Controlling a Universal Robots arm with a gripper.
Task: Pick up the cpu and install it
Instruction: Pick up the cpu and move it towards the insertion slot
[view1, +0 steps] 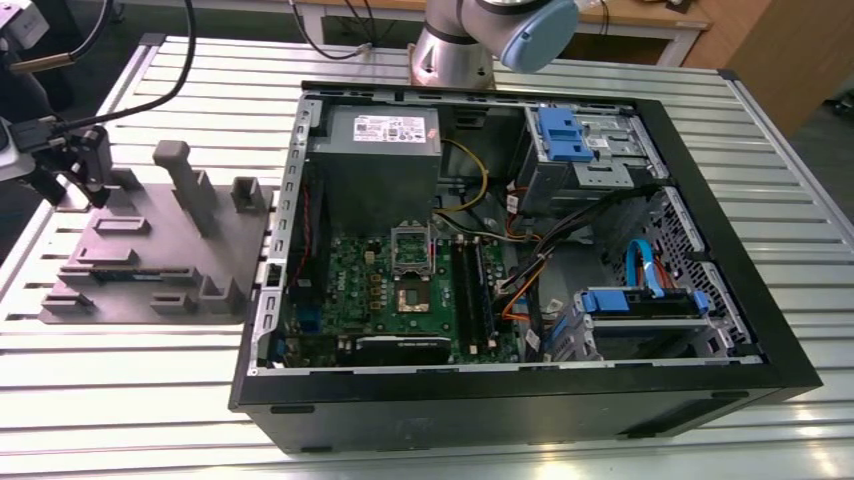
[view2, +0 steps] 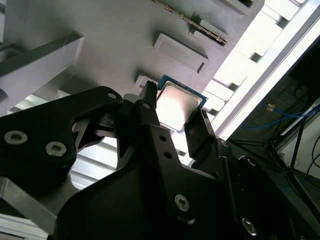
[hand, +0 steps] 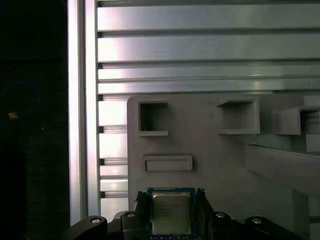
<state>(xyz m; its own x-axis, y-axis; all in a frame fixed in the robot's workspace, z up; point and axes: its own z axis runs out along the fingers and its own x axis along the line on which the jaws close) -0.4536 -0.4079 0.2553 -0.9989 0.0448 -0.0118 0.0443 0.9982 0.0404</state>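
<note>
Grey plastic forms the tray (view1: 147, 290) beside the computer case (view1: 534, 400), and the gripper (hand: 171, 196) stands over the tray's side far from the case. Its two black fingers (hand: 141, 201) are closed in on the cpu (hand: 171, 214), one on each of two opposite sides. In both wrist views they seem to pinch it by its thin green rim. It is not clear whether the cpu rests in its pocket of the tray or hangs a little above it.

The risk probably lies in this narrow hold. The rim gives the fingers very little surface, so a jerky move could let the cpu turn or slip out. It would then fall on the tray or on the metal slats of the table (view1: 134, 430) under the tray. If it sits crooked between the fingers, it likely would not lie flat in the open socket (view1: 416, 292), well apart from the tray inside the case. The socket's fine contacts could then bend.
</note>
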